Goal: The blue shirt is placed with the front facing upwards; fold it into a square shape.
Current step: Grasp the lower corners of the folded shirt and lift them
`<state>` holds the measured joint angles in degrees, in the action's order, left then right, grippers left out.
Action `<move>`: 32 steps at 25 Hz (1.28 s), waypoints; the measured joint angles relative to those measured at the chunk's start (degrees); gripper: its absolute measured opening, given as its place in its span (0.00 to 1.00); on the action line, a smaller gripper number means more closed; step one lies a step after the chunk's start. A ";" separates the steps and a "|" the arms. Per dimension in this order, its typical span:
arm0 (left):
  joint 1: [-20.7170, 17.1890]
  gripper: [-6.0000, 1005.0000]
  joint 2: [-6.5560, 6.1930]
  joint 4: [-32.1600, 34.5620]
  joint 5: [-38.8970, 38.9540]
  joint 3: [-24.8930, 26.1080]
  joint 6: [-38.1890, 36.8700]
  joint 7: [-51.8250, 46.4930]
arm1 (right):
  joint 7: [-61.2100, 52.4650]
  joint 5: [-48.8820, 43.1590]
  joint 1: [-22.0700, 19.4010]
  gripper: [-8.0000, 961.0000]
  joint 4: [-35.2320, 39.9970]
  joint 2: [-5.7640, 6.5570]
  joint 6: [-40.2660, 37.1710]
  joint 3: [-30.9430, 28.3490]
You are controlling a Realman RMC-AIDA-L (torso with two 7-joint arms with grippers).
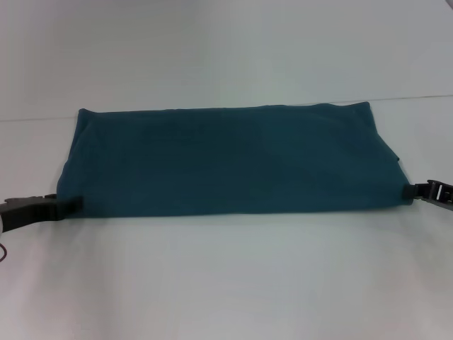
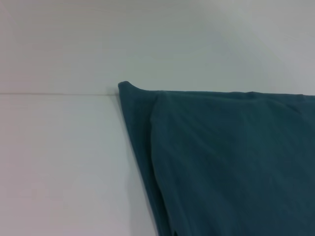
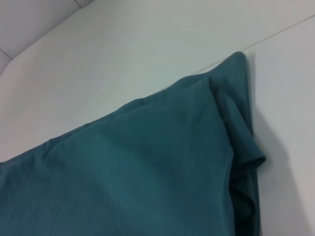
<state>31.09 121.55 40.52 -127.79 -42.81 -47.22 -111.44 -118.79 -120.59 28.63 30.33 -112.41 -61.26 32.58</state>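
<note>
The blue shirt (image 1: 230, 159) lies folded with plain cloth up — its print, neck label and sleeves are tucked out of sight. Both arms run off the head view's edges, and the right gripper (image 1: 409, 191) pinches the cloth, but whether the left gripper does cannot be told (neither wrist view shows fingers).

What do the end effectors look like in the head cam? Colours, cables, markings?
Only the tips show. The left gripper is black and blocky, with a white housing part and a thin dark cable at the frame's edge behind it. The right gripper is black, angular and segmented, with a small pale patch on its body. No readable markings. Neither wrist view shows fingers.
</note>
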 joint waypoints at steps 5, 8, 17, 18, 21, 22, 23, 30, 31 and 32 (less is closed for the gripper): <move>0.35 0.51 0.00 -0.53 0.00 0.00 0.34 -0.01 | 0.04 0.00 0.16 0.12 0.00 -0.02 0.00 0.02; 0.37 0.55 0.00 -0.52 0.00 0.00 0.06 -0.01 | 0.05 0.00 0.21 0.12 0.00 -0.05 0.00 0.03; 0.38 0.53 -0.47 0.47 0.00 -0.09 -3.75 0.20 | 0.05 0.00 0.26 0.13 0.00 -0.17 0.01 -0.04; 0.38 0.53 -0.51 0.65 0.00 -0.09 -3.99 0.22 | 0.05 0.00 0.25 0.13 0.00 -0.17 0.01 -0.05; 0.40 0.53 -0.53 0.77 -0.89 -0.06 -3.04 0.27 | 0.05 0.00 0.23 0.13 -0.01 -0.18 0.00 -0.07; 0.40 0.53 -0.53 0.77 -0.89 -0.06 -3.04 0.27 | 0.05 0.00 0.23 0.13 -0.01 -0.18 0.00 -0.07; 0.44 0.53 -0.53 0.72 -1.36 -0.07 -2.57 0.19 | 0.05 0.00 0.22 0.13 0.00 -0.19 0.00 -0.07; 0.45 0.52 -0.52 0.71 -1.79 -0.13 -2.62 0.35 | 0.05 0.00 0.14 0.14 -0.01 -0.18 0.00 -0.07; 0.44 0.52 -0.51 0.84 -2.24 -0.22 -2.72 0.42 | 0.05 0.00 0.13 0.14 -0.01 -0.18 0.00 -0.07; 0.44 0.51 -0.49 0.90 -2.88 -0.34 -2.73 0.39 | 0.05 0.00 0.13 0.14 0.00 -0.18 0.00 -0.07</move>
<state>31.52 121.06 41.41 -130.68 -43.14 -49.95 -111.04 -118.74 -120.59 28.76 30.32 -112.59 -61.26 32.52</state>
